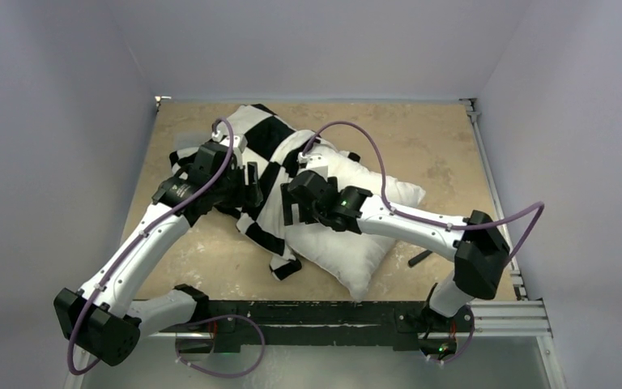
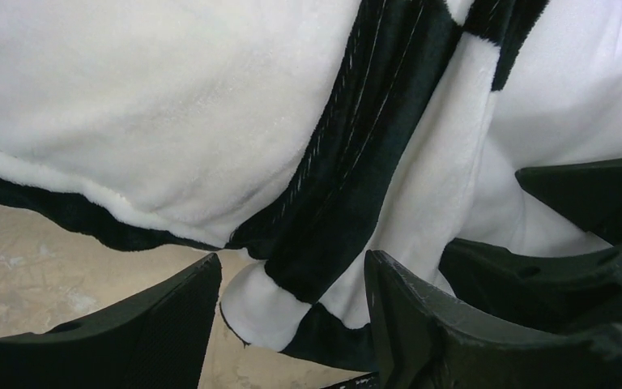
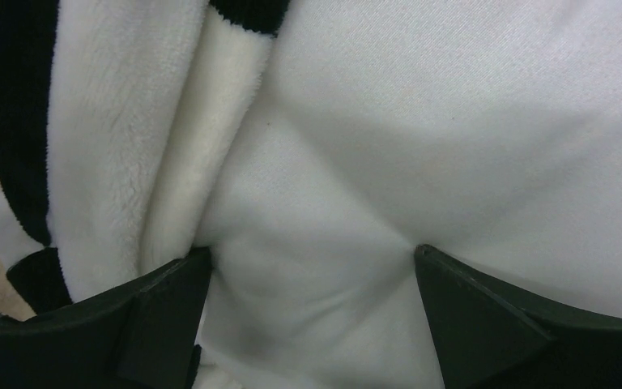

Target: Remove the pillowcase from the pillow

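Left gripper [image 2: 291, 259] is right at the lens: jaws partly apart, a rolled black-and-white edge of the pillowcase [image 2: 356, 162] hanging between them. It's against the one finger with a gap at the other, so nothing is pinched. Right gripper [image 3: 312, 251] has its jaws spread full wide and pressed down into the plain white pillow [image 3: 453, 121], denting it, holding nothing.

Further out, the pillowcase is bunched at the far left of the surface [image 1: 210, 259], covering only the pillow's far end. The near end of the pillow lies bare, pointing at the arm bases.

Likely step: pin the pillow with the right, pull the cover off with the left. To do it well:
- Close the left on the hem roll only, no pillow fabric under it.
- Keep the right pushing down, off the plush.
- Pull away from the pillow, toward far left, low along the surface.

Hard to tell:
- Where the cover's opening is; folds and arms hide it.
- How much pillow is inside.
- Dark shapes at the right edge of the left wrist view, probably the other gripper.
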Controlling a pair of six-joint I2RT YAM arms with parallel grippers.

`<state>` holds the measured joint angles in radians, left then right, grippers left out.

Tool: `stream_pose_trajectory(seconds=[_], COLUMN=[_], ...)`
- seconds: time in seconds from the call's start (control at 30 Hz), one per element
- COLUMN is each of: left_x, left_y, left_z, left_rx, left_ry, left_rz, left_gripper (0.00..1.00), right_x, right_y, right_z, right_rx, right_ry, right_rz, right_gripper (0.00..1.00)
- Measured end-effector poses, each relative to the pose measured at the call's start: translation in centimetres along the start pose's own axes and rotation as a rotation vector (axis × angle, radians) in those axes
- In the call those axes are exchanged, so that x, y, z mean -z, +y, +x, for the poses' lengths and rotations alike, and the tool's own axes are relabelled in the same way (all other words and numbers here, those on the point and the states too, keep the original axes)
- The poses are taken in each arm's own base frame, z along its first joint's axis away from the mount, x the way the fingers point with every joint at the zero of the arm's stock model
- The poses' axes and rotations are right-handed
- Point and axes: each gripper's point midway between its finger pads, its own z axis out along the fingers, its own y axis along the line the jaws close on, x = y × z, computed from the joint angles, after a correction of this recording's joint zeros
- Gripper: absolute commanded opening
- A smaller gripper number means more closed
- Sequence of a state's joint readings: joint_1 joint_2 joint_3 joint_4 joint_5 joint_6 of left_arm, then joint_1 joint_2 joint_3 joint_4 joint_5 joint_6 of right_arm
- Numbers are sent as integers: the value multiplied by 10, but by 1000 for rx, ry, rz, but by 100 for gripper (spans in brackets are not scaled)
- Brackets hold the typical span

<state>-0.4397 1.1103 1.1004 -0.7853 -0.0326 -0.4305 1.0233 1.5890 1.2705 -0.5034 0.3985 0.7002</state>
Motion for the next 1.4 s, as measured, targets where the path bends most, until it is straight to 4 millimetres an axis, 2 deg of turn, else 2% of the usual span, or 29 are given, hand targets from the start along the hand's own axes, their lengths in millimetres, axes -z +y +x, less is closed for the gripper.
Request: stream_pose_trajectory(seconds=[0.07,0.1,0.17,0.2,0.27,0.37,0.63,0.83,0.87,0.9,0.97,1.03,1.07,1.23,1.4], left_x=[-2,-4,-7,-8,-9,-12,-26,-38,-39,-42,-46,-50,-51,-57,-54], left_y=[-1,-1,-2,-3,-4,-6,-14,-26,-27,-28,-28,-28,-29,-22,-6], left_z=[6,9,14,16,19,21,32,44,45,47,51,51,49,32,-2], left_rx=[4,5,6,6,6,5,-2,-18,-18,-18,-16,-19,-23,-52,-77], left_ry=[17,25,39,44,55,65,133,209,218,228,241,241,231,156,43], left_rz=[10,16,26,31,39,53,97,168,175,181,187,187,188,141,19], left_gripper=[64,64,65,65,65,65,67,67,64,56,34,8,0,0,0], right_x=[-8,-10,-16,-18,-20,-21,-19,-7,-5,-3,1,7,11,32,47], right_y=[-1,-2,-3,-4,-5,-4,-4,-12,-14,-17,-24,-32,-35,-55,-76], right_z=[5,7,10,10,11,7,-1,-22,-27,-32,-43,-54,-59,-87,-104], right_rx=[-1,-1,-4,-4,-5,-16,-41,-81,-91,-101,-122,-144,-155,-205,-244], right_ry=[4,3,-2,-3,-8,-24,-43,-80,-89,-97,-116,-138,-150,-218,-267], right_rz=[17,23,39,43,51,47,36,33,35,35,41,44,44,40,45], right_gripper=[91,85,65,51,34,2,0,0,0,0,0,0,0,0,0])
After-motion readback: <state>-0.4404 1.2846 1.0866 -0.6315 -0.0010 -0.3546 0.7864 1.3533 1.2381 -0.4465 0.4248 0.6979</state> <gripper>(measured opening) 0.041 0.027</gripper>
